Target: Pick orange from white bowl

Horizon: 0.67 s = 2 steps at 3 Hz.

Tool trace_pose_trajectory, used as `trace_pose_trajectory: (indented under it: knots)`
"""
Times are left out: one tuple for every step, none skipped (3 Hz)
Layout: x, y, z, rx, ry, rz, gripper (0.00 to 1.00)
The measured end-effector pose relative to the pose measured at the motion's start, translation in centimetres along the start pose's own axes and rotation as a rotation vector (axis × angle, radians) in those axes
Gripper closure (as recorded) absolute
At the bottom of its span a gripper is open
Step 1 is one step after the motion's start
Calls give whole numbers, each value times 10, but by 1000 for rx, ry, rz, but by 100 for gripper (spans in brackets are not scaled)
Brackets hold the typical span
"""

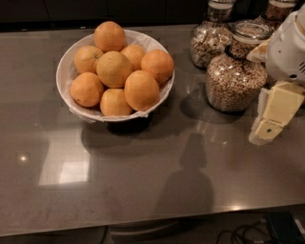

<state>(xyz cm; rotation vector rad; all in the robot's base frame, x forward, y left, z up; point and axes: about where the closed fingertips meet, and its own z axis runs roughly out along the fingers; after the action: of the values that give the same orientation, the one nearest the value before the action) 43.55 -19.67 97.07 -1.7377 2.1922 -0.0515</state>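
Note:
The white bowl (64,71) stands at the back left of the grey counter and holds several oranges in a heap. The paler, more yellow orange (114,69) with pitted skin lies near the top middle of the heap, with deeper-orange ones around it. My gripper (274,116), cream-coloured under a white arm housing (286,52), hangs at the right edge of the view. It is well to the right of the bowl, beside the glass jars, and holds nothing that I can see.
Two glass jars of cereal (236,71) (212,38) stand between the bowl and the gripper, and a third (279,9) stands at the back right. The grey counter (143,181) has its front edge near the bottom of the view. Cables (243,233) lie below it.

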Motion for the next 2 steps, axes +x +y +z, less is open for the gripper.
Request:
trace_pose_trajectory:
  knots:
    - [-31,17,21,-40,-77,-53,0]
    - [-94,36,37,-69,-174,-183,0]
